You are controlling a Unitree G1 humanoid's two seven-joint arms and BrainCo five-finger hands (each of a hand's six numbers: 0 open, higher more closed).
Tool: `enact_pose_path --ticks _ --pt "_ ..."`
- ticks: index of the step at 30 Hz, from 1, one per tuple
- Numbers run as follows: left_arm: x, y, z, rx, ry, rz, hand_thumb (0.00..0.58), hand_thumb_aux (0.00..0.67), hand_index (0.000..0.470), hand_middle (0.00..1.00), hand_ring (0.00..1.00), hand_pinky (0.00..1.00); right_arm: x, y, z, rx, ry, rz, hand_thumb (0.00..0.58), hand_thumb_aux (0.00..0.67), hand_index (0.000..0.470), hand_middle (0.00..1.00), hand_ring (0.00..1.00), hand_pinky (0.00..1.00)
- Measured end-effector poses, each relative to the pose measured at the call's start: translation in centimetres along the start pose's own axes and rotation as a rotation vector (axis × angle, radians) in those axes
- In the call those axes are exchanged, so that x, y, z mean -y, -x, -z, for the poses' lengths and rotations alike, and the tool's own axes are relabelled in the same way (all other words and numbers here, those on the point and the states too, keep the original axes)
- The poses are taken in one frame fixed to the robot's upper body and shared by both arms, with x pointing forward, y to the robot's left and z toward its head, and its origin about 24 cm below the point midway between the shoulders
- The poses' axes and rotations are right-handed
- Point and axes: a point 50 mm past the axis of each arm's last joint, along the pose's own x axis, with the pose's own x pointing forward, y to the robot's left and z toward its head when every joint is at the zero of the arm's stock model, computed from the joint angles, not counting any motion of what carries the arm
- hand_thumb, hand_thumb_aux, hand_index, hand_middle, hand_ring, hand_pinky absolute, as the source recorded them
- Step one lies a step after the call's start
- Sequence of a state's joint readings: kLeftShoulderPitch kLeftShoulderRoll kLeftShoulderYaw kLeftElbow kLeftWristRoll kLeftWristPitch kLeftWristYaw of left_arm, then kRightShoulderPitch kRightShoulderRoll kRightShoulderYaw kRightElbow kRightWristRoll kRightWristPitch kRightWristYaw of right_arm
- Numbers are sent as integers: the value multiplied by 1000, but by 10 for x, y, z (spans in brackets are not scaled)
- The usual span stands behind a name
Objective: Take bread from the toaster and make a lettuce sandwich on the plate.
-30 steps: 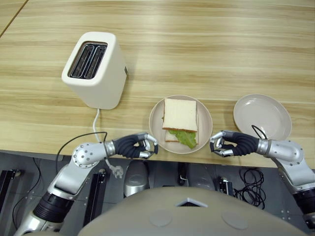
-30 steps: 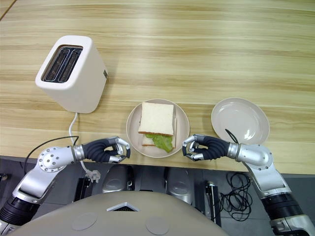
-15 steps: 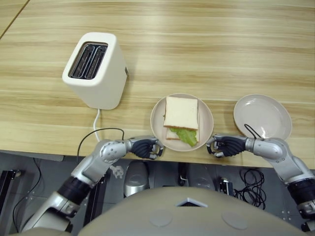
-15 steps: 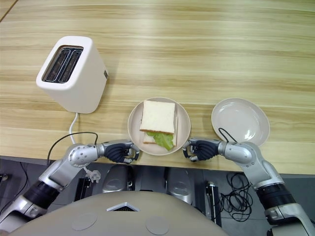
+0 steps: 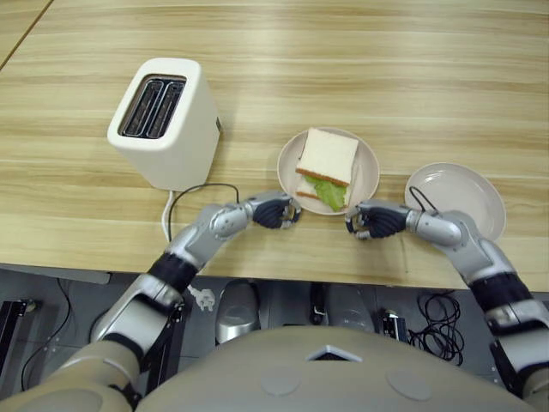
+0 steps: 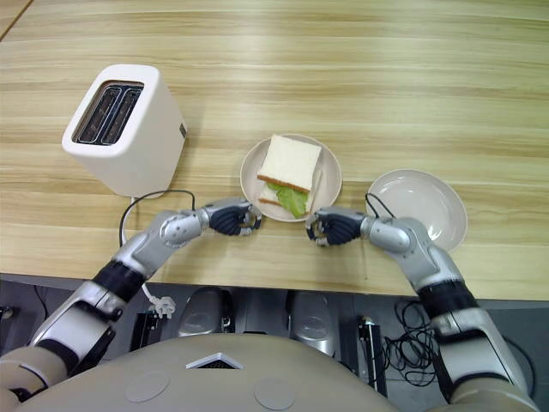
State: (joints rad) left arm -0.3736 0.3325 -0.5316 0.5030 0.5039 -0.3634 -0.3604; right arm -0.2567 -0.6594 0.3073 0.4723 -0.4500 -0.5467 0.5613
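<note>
Pushes the near-left rim of the plate (image 5: pixel 288 168) with the left hand (image 5: pixel 274 211), fingers curled tight. Pushes the near-right rim with the right hand (image 5: pixel 375 221), curled the same way; hard to make out the exact contact under the dark knuckles. That plate is on the worktop (image 5: pixel 386 69), back from the middle of the near edge. On it, a sandwich (image 5: pixel 324 170): white bread (image 5: pixel 329 151) on top, lettuce (image 5: pixel 331 194) poking out at the near side, lower slice mostly hidden. Toward the right end of the near edge, a second plate (image 5: pixel 463 206), its near-left rim covered by the right wrist and a dark wire. Toward the left edge, well apart, the toaster (image 5: pixel 176 142), slots too dark to read. From its base to the near edge, a white cord (image 5: pixel 165 213), cut off behind the left forearm.
</note>
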Motion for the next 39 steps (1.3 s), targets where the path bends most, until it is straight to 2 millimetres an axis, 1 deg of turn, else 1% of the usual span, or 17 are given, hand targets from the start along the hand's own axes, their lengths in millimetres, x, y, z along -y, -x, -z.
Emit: enact_pose_path --ticks 2,6,8,11,16,19,20,21,22,23,26,28,30,33,34,36,39 --pt "-9 -10 4 -15 6 -19 580 670 460 1000 1000 1000 16 -7 7 -25 -6 40 580 670 460 1000 1000 1000" --pt "-11 -24 13 -51 67 -26 580 670 460 1000 1000 1000 28 -18 21 -70 -70 58 580 670 460 1000 1000 1000" --pt "-14 -28 14 -53 101 -51 580 670 460 1000 1000 1000 26 -18 32 -116 -121 58 580 670 460 1000 1000 1000" --pt "-17 -33 18 -72 167 -100 580 670 460 1000 1000 1000 31 -19 42 -163 -172 108 580 670 460 1000 1000 1000" --pt "-19 -35 20 -74 231 -156 580 670 460 1000 1000 1000 29 -18 46 -160 -215 162 580 670 460 1000 1000 1000" --pt "-23 -32 21 -49 251 -188 580 670 460 1000 1000 1000 22 -16 42 -67 -292 203 580 670 460 1000 1000 1000" --pt "-26 -29 18 -4 273 -231 569 578 397 463 463 463 23 -14 37 6 -334 256 514 444 305 667 667 667" --pt "-29 -26 13 48 295 -270 491 407 280 0 0 0 24 -11 34 72 -364 309 0 0 0 86 86 86" --pt "-31 -21 8 101 315 -315 172 108 74 0 0 0 28 -5 31 134 -384 369 0 0 0 0 0 0" --pt "-33 -14 3 158 331 -364 0 0 0 0 0 0 36 2 27 204 -392 449 0 0 0 0 0 0" --pt "-33 4 -6 234 350 -432 0 0 0 0 0 0 53 19 17 329 -369 611 0 0 0 0 0 0" --pt "-33 24 -20 309 412 -530 0 0 0 0 0 0 62 34 2 454 -351 750 0 0 0 0 0 0" --pt "-41 37 -32 363 460 -618 0 0 0 0 0 0 66 38 -12 541 -363 833 0 0 0 0 0 0" --pt "-61 52 -50 448 555 -774 0 0 0 0 0 0 71 34 -36 661 -422 950 0 0 0 0 0 0" --pt "-65 57 -51 445 579 -833 0 0 0 0 0 0 73 32 -47 724 -477 1046 0 0 0 0 0 0" --pt "-66 56 -49 413 632 -893 0 0 0 0 0 0 73 24 -60 785 -566 1164 0 0 0 0 0 0" --pt "-64 57 -44 355 642 -949 0 0 0 0 0 0 69 17 -63 774 -666 1270 0 0 0 0 0 0"
